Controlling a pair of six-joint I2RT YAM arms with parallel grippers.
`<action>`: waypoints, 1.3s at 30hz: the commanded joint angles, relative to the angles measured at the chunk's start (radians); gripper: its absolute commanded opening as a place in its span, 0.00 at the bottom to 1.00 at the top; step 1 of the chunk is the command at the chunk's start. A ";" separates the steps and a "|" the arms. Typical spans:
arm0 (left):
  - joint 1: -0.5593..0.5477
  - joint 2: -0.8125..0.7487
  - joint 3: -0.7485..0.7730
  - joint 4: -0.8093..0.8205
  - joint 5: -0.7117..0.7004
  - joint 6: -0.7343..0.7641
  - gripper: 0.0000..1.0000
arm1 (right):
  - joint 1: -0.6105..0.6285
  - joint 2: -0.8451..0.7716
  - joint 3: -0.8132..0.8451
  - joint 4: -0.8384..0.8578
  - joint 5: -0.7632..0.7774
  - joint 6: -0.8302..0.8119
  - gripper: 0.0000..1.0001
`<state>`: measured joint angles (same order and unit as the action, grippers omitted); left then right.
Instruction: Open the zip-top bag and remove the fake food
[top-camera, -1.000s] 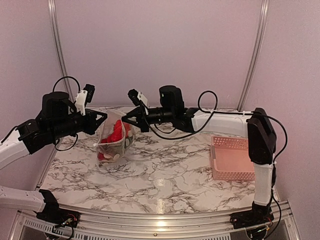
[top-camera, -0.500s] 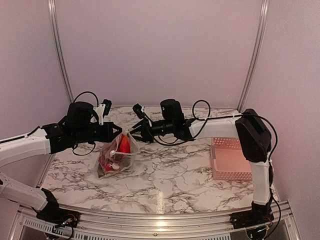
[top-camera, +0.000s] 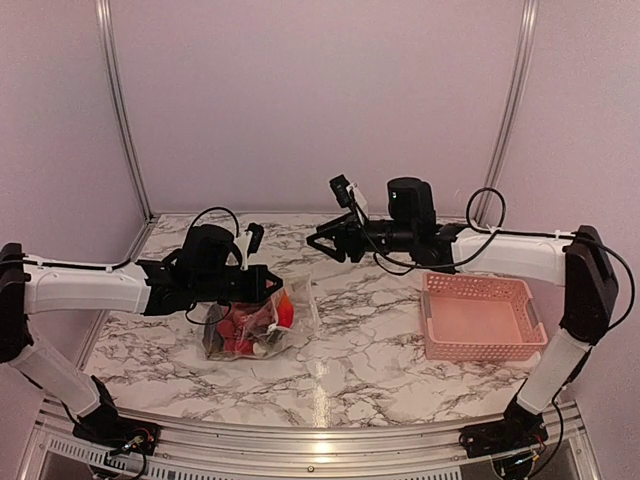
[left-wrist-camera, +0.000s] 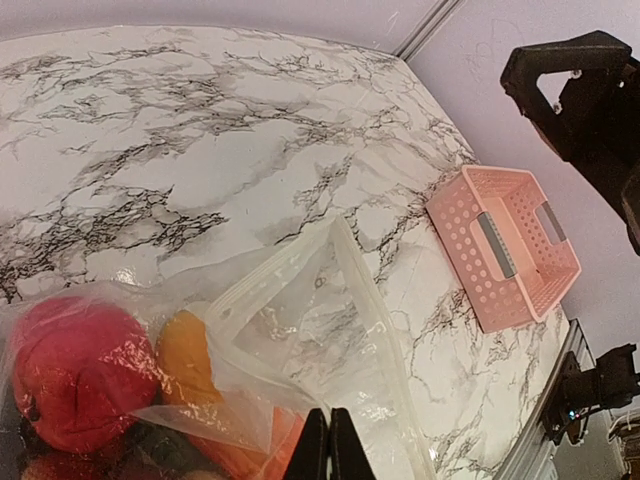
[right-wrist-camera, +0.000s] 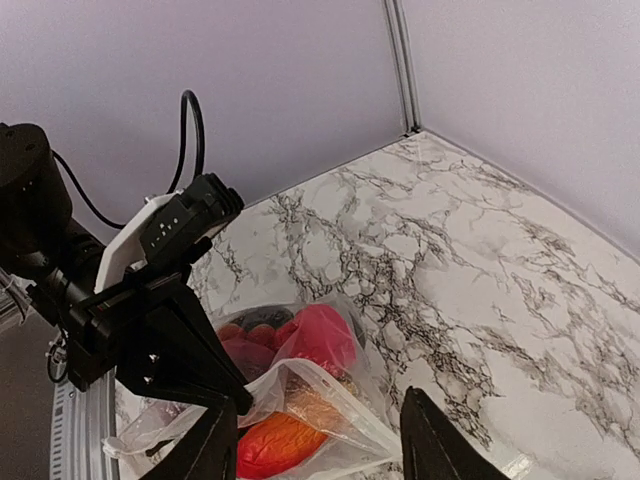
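On the marble table (top-camera: 380, 350), left hand (top-camera: 266, 283) pinches crinkly zip-top bag (top-camera: 298, 300) of fake food (top-camera: 240, 325); right hand (top-camera: 320, 243) apart.

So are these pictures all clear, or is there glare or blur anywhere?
Top external: sharp overall, with one bright reflection on the glossy table near the front edge. Left wrist: light glints off the crinkled zip-top bag, which fills the foreground. Right wrist: its own fingers show as dark silhouettes with little detail, while the marble beyond stays clear.
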<state>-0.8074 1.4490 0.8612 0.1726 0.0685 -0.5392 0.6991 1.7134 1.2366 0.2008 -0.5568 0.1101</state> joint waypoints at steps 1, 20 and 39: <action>-0.019 0.044 0.039 0.085 -0.034 -0.022 0.00 | 0.014 -0.068 -0.105 -0.042 0.031 0.172 0.50; -0.059 0.071 -0.059 0.224 -0.050 -0.033 0.00 | 0.150 0.099 -0.249 0.117 0.091 0.404 0.46; -0.061 0.109 -0.072 0.279 -0.007 -0.024 0.00 | 0.156 0.308 -0.083 0.108 0.146 0.376 0.60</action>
<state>-0.8661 1.5391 0.7933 0.4229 0.0494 -0.5732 0.8463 1.9907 1.0996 0.3061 -0.4492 0.4976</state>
